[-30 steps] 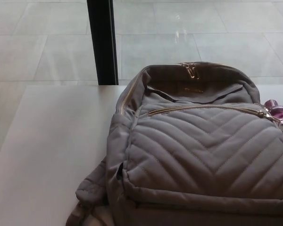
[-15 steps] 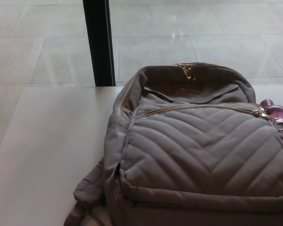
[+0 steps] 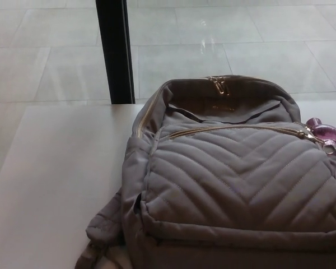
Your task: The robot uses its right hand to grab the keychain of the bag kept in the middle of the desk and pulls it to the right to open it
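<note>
Neither hand's in shot, so we can't tell their state. Soft quilted bag (image 3: 235, 185) lies on the tabletop (image 3: 56, 185); we'd pinch the small, probably slippery purple keychain (image 3: 323, 132) at its right edge.

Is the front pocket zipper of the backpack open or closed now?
Closed, as far as it shows. The gold zipper runs as one unbroken line across the backpack, with no gap. Its pull and purple keychain sit at the right end.

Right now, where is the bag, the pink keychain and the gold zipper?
bag (image 3: 235, 185): head view, on its quilted front panel.
keychain (image 3: 326, 133): head view, on its pink bauble.
zipper (image 3: 235, 128): head view, midway along the gold teeth.
</note>
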Motion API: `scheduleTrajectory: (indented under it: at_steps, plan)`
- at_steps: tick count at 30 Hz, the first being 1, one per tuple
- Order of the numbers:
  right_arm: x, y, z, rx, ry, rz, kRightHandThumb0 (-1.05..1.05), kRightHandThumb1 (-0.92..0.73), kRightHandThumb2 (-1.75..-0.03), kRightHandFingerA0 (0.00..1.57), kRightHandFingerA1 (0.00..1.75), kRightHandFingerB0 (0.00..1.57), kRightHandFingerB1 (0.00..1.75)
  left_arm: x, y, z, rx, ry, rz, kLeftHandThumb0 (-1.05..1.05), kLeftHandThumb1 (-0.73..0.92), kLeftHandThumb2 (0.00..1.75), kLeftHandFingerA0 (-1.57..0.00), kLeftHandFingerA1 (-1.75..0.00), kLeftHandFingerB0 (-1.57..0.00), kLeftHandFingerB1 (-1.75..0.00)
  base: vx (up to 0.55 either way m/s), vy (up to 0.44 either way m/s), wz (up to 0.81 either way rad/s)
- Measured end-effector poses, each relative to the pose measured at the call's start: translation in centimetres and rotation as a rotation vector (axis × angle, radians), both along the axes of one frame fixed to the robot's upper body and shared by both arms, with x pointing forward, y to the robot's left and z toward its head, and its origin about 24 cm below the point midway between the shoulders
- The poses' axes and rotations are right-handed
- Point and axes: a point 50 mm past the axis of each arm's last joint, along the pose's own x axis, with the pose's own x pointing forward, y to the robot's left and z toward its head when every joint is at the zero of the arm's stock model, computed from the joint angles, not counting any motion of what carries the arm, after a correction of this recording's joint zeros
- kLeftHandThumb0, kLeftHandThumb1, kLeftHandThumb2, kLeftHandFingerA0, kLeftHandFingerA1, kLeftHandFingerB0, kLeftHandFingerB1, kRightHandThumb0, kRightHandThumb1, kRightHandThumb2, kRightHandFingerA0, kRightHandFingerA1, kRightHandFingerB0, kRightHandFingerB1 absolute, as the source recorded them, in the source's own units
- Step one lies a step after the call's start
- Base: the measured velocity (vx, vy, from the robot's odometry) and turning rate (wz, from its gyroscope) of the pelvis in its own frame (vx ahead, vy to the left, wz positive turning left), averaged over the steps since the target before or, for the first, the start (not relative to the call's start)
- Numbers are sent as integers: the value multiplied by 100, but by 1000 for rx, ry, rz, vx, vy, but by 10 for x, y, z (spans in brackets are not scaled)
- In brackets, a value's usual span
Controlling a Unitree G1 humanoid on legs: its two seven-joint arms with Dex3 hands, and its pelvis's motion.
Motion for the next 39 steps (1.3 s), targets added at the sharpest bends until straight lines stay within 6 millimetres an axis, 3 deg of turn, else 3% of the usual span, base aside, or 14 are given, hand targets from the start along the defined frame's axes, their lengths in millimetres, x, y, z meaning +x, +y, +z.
scheduleTrajectory:
  at_steps: [2,3,4,7,8,11,12,14,22,24,32,33,34,39]
  plan:
    - [0,2,-2,12,-11,4,-55,-67,-60,49,79,25,47,-2,0,0,5,6,0,-82,81,117,-59,-65,-30,-53,0,0,0]
    - [1,2,-2,17,-17,5,-59,-54,-87,36,69,15,52,-3,0,-1,7,9,0,-85,91,82,-56,-55,-23,-40,0,0,0]
    - [1,3,-3,21,-23,10,-59,-53,-87,31,67,15,51,-3,0,-1,10,11,0,-84,92,80,-57,-55,-21,-39,0,0,0]
    - [5,6,-3,27,-44,44,-56,-67,-60,21,70,17,45,-3,1,0,19,15,-1,-78,80,116,-55,-64,-29,-53,0,0,0]
    - [7,8,-4,33,-49,59,-56,-45,-82,37,69,26,53,-3,1,0,23,18,-2,-76,92,77,-61,-55,-36,-42,0,0,0]
    - [14,16,-11,37,-46,117,-51,-59,-56,32,77,27,46,-2,2,0,40,28,-15,-69,92,69,-62,-57,-36,-43,0,0,0]
    - [16,18,-12,33,-41,144,-53,-43,-80,40,73,27,54,-2,2,1,44,31,-21,-63,86,65,-64,-60,-51,-49,0,0,0]
    - [21,23,-13,16,-17,222,-43,-55,-56,47,77,34,45,-1,2,1,63,47,-39,-60,83,64,-64,-63,-58,-52,0,0,0]
    - [33,35,-8,-58,67,426,-44,-59,-58,49,78,46,44,-3,4,1,81,57,-36,-52,73,61,-63,-63,-51,-47,0,0,0]
    - [35,37,-8,-69,74,444,-43,-58,-58,79,86,47,46,-3,5,1,82,56,-33,-57,75,62,-63,-64,-52,-48,0,0,0]
    - [30,38,-12,-58,93,445,-48,-60,-58,76,76,44,45,-6,5,1,83,65,-31,-59,75,62,-62,-65,-51,-49,0,0,0]
    - [29,39,-11,-59,94,447,-51,-46,-85,73,78,38,56,-7,5,1,83,66,-31,-60,75,62,-61,-66,-52,-50,0,0,0]
    - [29,39,-11,-60,95,448,-48,-60,-58,78,73,44,46,-7,5,1,83,67,-30,-60,75,62,-61,-66,-52,-50,0,0,0]
    - [29,39,-10,-66,93,455,-49,-60,-58,79,75,44,44,-8,5,0,84,70,-33,-61,75,63,-62,-67,-54,-53,0,0,0]
